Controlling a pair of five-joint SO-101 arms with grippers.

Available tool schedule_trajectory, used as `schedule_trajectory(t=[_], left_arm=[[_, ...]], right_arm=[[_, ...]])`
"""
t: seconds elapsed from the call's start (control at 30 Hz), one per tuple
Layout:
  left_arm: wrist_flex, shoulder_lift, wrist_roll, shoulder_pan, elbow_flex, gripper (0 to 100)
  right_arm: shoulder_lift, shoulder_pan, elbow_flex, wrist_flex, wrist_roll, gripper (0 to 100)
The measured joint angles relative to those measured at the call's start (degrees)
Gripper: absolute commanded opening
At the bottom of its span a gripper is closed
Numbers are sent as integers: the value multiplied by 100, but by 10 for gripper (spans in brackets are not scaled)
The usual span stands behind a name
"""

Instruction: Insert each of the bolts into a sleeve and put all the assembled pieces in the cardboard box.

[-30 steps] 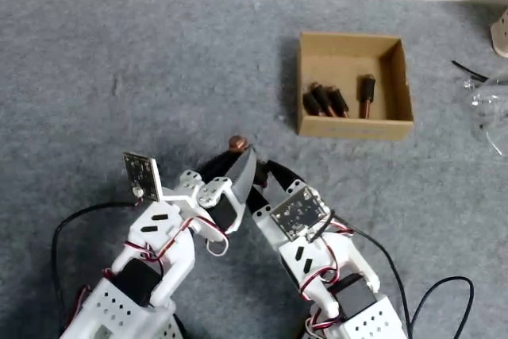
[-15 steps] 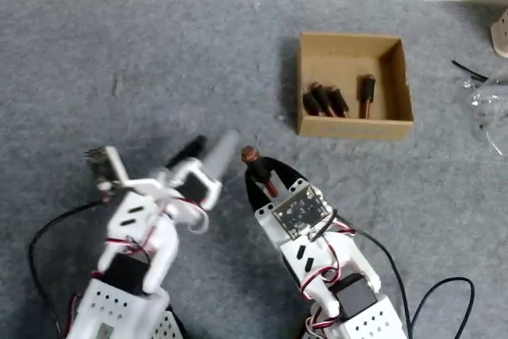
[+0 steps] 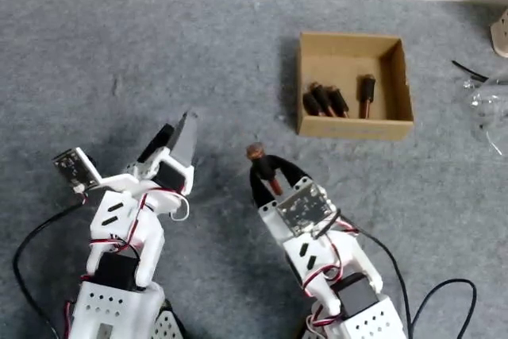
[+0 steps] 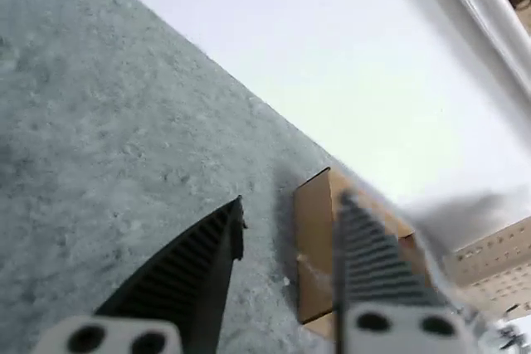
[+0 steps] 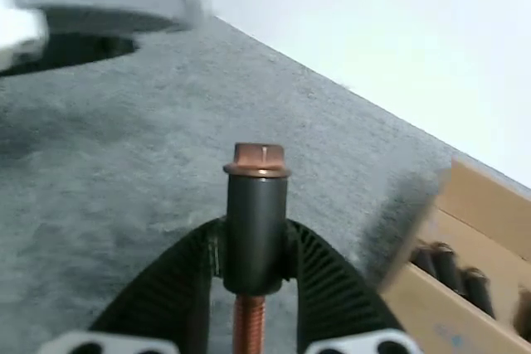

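Carrying looks the step in hand: the right gripper point(image 3: 266, 174), left of the box point(image 3: 354, 128) and nearer the arms, is clamped on the piece point(image 5: 256, 205). Its long axis runs along the gripper, bolt head point(image 5: 259, 157) outward. Next, I judge: swing over the box and release. The left gripper point(image 3: 176, 139), farther left, gapes empty.

Sleeve point(image 3: 262, 167) in right gripper point(image 3: 268, 172), btw left gripper point(image 3: 177, 129) & cardboard box point(image 3: 353, 128).
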Motion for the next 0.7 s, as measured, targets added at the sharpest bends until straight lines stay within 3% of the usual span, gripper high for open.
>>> schedule_trajectory(t=[0.27,0.53,0.7], left_arm=[[-53,0,-949,-35,237,9],[-53,26,-3534,-53,501,9],[-53,53,-3807,-264,501,10]], right_arm=[[0,237,0,0,0,5],[0,1037,0,0,0,5],[0,1582,0,0,0,5]])
